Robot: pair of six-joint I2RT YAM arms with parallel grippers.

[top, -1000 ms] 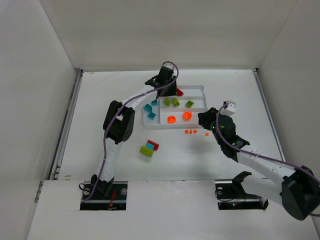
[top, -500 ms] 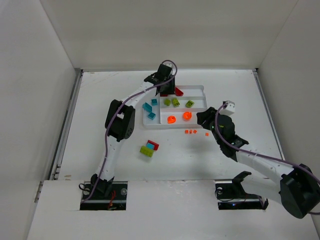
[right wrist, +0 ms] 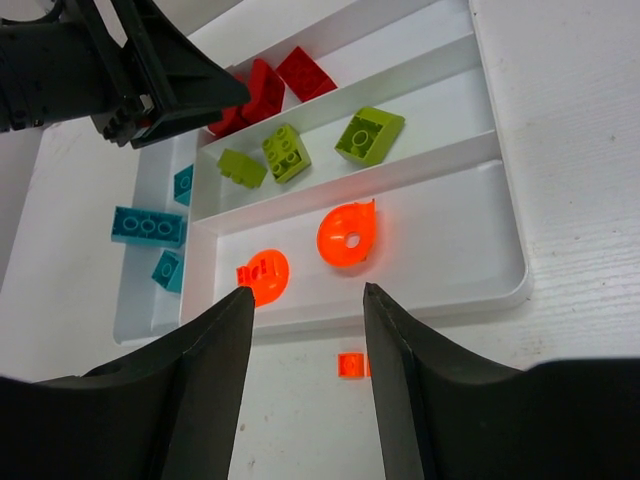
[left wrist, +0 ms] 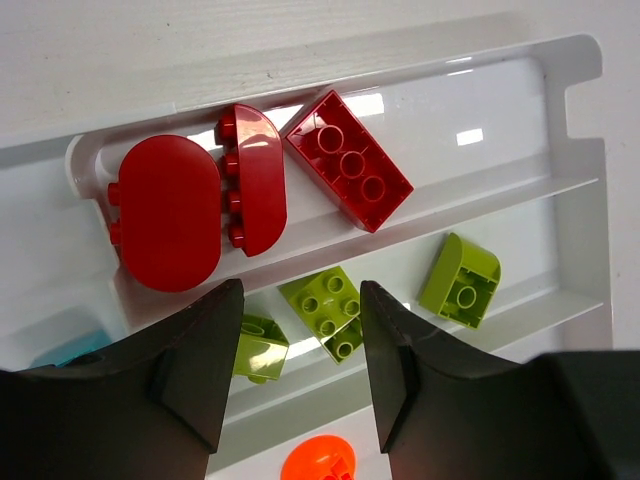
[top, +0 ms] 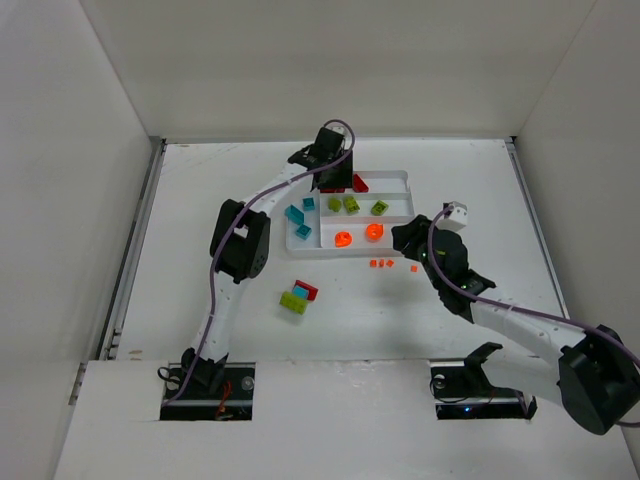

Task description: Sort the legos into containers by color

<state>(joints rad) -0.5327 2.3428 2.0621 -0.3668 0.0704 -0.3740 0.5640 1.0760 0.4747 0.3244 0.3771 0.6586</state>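
Left gripper [left wrist: 298, 335]: over the far left part of the tray [right wrist: 450, 250], fingers parted, nothing between them. Below it, three red bricks [left wrist: 348, 160] lie in the far long section, toward its left end. Middle long section: three green bricks [left wrist: 320, 312]. Near long section: two round orange pieces [right wrist: 347, 236], side by side. Short section at the tray's left end: three teal bricks [right wrist: 148, 226].

Right gripper [right wrist: 305, 330]: at the tray's near right corner, fingers apart at a middling gap, empty. Small orange bits [top: 380, 263] lie on the table [top: 200, 200] just near of the tray's near rim, not touching it; one shows between the right fingers in the wrist view.

Unsorted: a tight clump of green, red and teal bricks [top: 298, 296] on the table, near and left of the tray, well apart from both grippers
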